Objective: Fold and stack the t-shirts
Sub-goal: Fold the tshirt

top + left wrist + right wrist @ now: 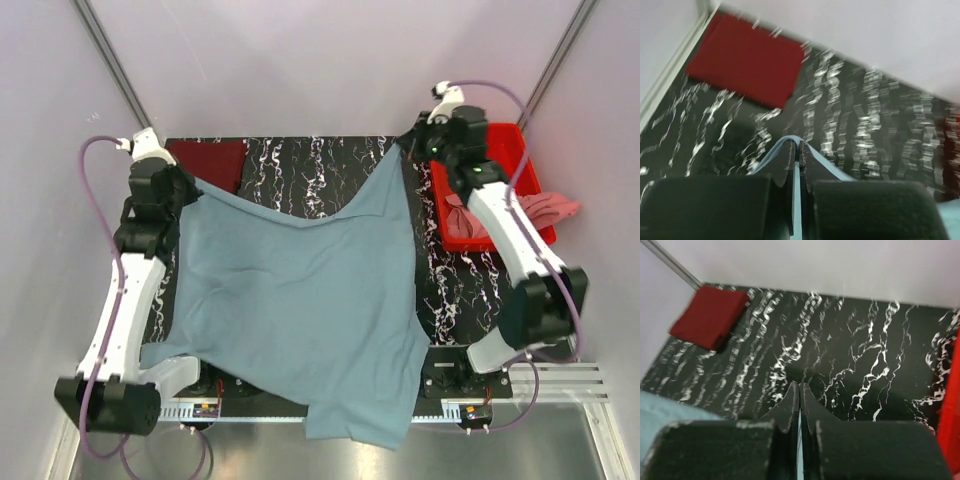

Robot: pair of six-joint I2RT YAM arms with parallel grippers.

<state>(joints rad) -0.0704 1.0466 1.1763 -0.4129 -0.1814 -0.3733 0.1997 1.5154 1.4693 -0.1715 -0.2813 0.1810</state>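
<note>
The grey-blue t-shirt [300, 300] hangs stretched between both grippers over the black marbled table [300, 170], its lower end drooping past the near edge. My left gripper [185, 183] is shut on its left corner; the cloth [797, 210] shows between the fingers in the left wrist view. My right gripper [405, 148] is shut on its right corner; a thin strip of cloth [799, 435] shows between the jaws. The maroon t-shirt [210, 160] lies folded at the far left corner [747, 60] [710, 317]. The salmon pink t-shirt [545, 210] lies crumpled in the red tray [520, 145].
The red plastic tray stands at the table's far right, its edge showing in the right wrist view [950, 415]. Pale walls with metal rails enclose the table. A metal rail [540, 385] runs along the near edge.
</note>
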